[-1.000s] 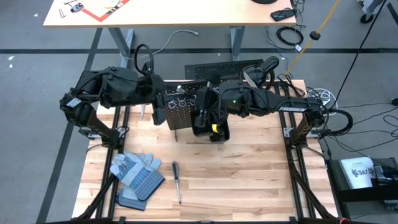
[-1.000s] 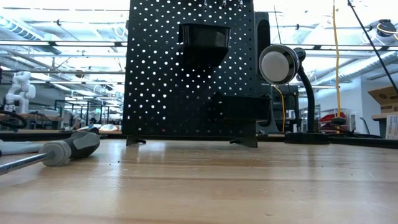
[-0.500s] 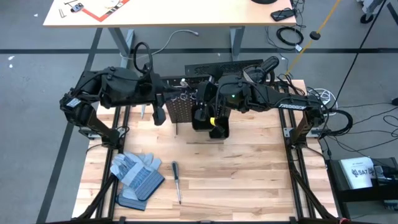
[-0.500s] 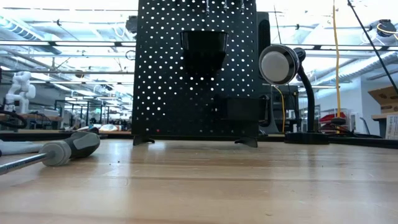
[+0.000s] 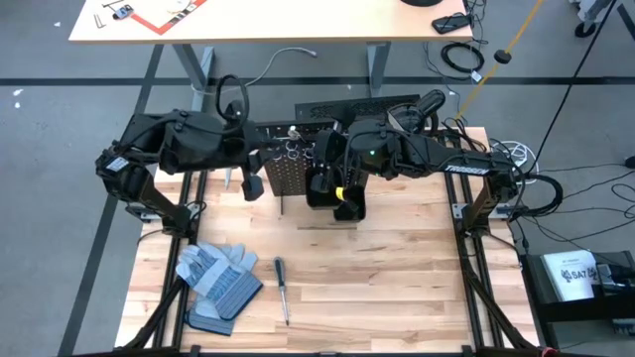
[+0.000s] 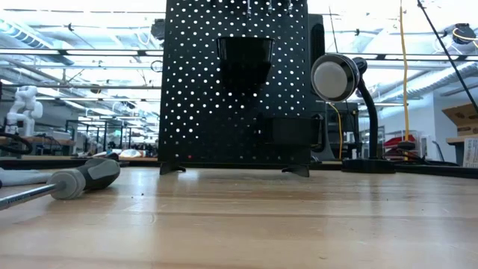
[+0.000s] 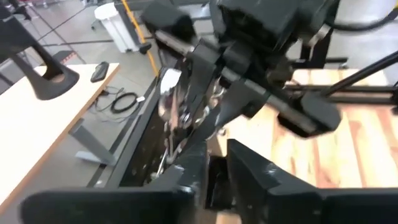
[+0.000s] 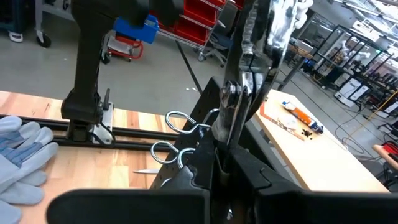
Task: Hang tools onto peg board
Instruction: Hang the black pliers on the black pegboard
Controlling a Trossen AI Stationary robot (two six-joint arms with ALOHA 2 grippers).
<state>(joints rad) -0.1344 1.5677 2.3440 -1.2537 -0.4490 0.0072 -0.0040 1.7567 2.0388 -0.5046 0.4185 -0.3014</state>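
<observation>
The black peg board stands upright on its feet at the far middle of the table and also shows in the high view. Silver ring holders run along its top, and black bins hang on its face. My left gripper is at the board's top left end. My right gripper is at its top right part. My right gripper looks shut on the board; my left is slightly open. A dark-handled screwdriver lies flat on the near table, and its handle shows in the low view. My left gripper has its two fingers close together over the peg board's top edge near its left end, coming from the table's left. The fingers hide the place of contact. The board stands on the table. My right gripper has its two fingers close together on the peg board's top edge beside the silver rings, coming from the table's right and above. The fingers hide the place of contact. The board stands upright on its feet.
Grey-and-blue work gloves lie at the near left. A desk lamp stands behind the board to the right. A second black perforated panel lies at the far edge. Bare wood fills the near right.
My right gripper has gone a little toward the table's far edge with the peg board. The board leaned toward the near edge before and now stands upright, slightly farther back and to the right. It has kept still over the last half second.
</observation>
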